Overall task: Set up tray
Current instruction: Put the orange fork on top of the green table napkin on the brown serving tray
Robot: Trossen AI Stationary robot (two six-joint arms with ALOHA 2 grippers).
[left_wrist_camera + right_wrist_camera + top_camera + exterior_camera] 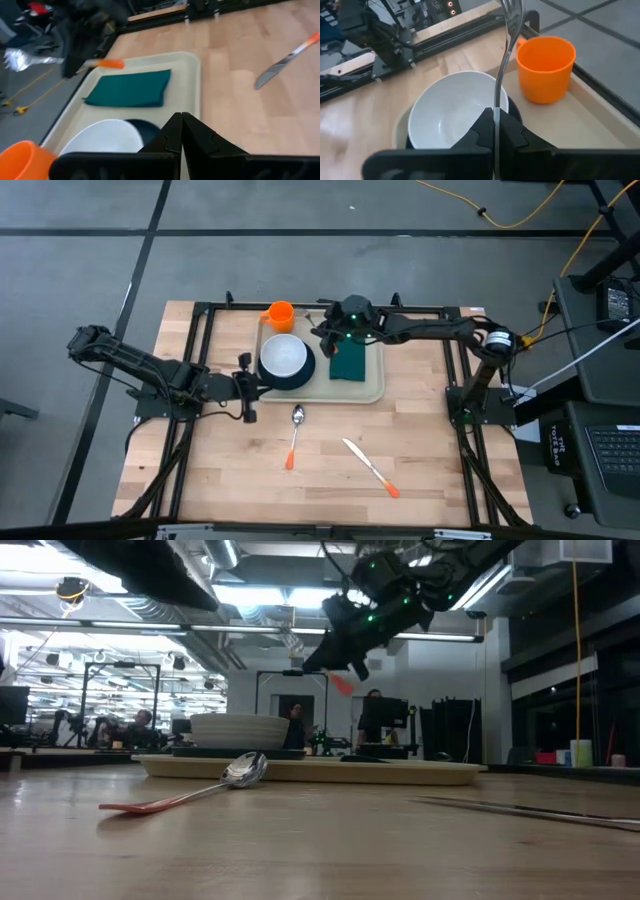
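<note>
The beige tray (375,385) lies at the table's far middle. On it are an orange cup (281,315), a white bowl (284,357) on a dark plate (303,378), and a green napkin (350,363). My right gripper (332,335) hangs over the tray between the bowl and the napkin, shut on a fork (512,10) with an orange handle (107,63). Just off the tray's left rim, my left gripper (247,385) is shut on nothing. Its fingers (170,131) point across the tray toward the napkin (131,89). My right gripper (496,117) pinches the fork's metal shaft (496,100) between its two fingers. The fingers slant down from the table's far right and lie across the fork. The head sticks out on one side of the fingers and the orange handle (343,685) on the other. The fork is tilted and clear of the tray.
A spoon (296,430) with an orange handle lies on the bare wood just in front of the tray. A knife (370,467) with an orange handle lies farther to the near right. A black frame (200,330) runs along the table's far and side edges.
</note>
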